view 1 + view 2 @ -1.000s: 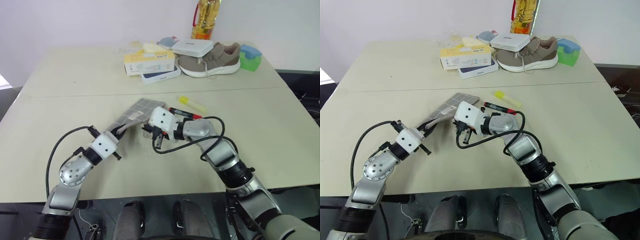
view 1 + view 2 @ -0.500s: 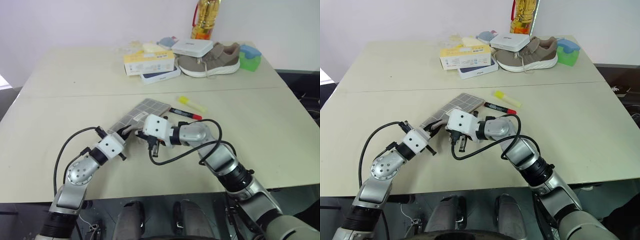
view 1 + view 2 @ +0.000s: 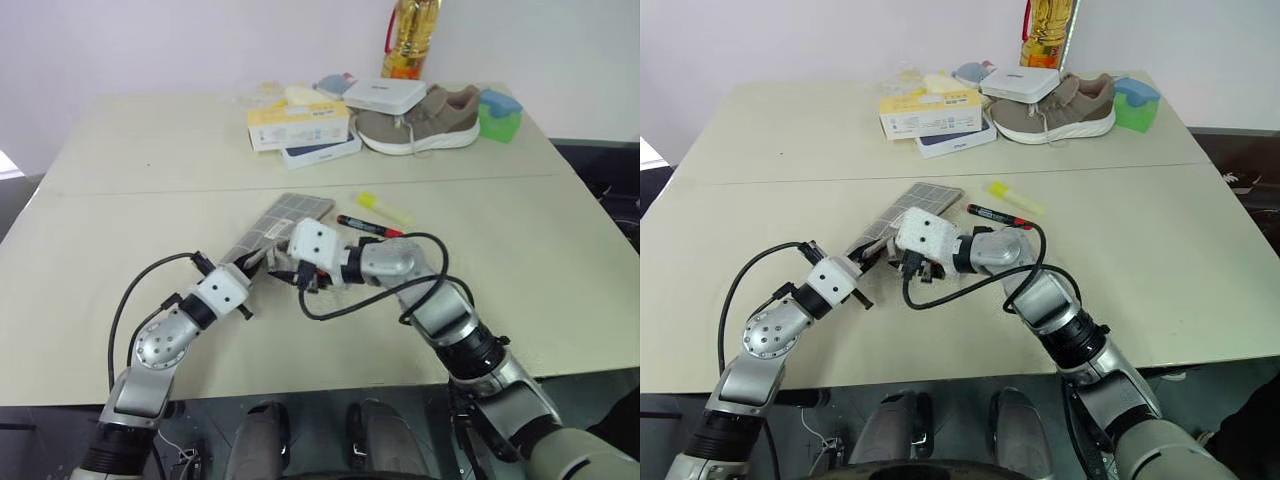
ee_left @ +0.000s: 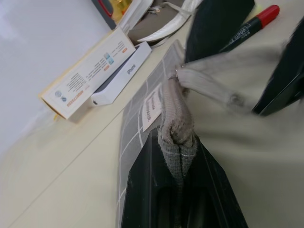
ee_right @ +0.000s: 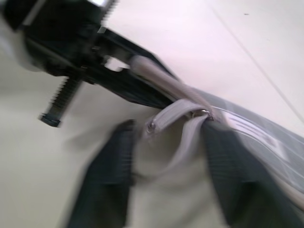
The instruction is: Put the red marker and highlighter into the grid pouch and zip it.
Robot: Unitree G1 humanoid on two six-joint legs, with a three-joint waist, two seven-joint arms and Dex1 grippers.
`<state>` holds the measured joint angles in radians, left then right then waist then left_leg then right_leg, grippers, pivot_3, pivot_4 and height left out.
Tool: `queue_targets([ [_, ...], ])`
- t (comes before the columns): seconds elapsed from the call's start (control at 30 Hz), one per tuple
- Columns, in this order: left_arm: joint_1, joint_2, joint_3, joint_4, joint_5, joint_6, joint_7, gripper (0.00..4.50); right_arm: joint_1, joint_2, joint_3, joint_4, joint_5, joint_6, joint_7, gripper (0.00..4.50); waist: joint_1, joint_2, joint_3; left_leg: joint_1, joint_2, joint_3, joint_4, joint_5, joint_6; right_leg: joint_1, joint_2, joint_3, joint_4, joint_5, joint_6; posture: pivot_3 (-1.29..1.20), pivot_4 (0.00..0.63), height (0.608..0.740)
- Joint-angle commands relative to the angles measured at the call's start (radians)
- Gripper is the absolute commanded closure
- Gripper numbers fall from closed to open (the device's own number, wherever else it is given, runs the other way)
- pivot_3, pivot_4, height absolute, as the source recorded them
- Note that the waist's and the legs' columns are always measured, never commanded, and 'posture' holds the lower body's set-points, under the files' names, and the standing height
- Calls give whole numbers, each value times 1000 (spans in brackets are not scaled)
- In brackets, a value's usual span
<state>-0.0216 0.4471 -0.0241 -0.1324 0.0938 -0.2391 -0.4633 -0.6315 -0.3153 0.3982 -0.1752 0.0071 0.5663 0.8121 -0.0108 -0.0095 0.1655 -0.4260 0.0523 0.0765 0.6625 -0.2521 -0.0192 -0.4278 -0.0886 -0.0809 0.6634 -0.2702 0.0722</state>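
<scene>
Pouch (image 3: 285, 222) runs lower left to upper right, its near end clamped in the left pincer (image 3: 253, 268); right pincer (image 5: 166, 156), fingers apart, straddles the zipper pull (image 5: 178, 110).

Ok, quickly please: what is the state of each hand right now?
Left hand: closed on the end of the grey fabric pouch with white grid lines.
Right hand: open, at the zipper pull.
</scene>
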Motion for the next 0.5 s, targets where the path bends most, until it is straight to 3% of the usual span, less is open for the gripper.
queue_targets([
  [0.03, -3, -2, 15, -22, -68, 31, -23, 4500, 2, -59, -106, -65, 53, 34, 13, 124, 1, 0, 0, 0, 0, 0, 0, 0, 0, 0, 0, 0, 0, 0, 0, 0, 150, 724],
  [0.23, -14, -17, 28, -4, -121, 52, -27, 4500, 20, -176, -228, 45, 71, 110, -16, 124, -2, 0, 0, 0, 0, 0, 0, 0, 0, 0, 0, 0, 0, 0, 0, 0, 150, 724],
  [0.5, -4, -12, 11, -1, -198, 74, -105, 4500, -22, -173, -296, 269, 105, 149, -62, 124, -2, 0, 0, 0, 0, 0, 0, 0, 0, 0, 0, 0, 0, 0, 0, 0, 150, 724],
])
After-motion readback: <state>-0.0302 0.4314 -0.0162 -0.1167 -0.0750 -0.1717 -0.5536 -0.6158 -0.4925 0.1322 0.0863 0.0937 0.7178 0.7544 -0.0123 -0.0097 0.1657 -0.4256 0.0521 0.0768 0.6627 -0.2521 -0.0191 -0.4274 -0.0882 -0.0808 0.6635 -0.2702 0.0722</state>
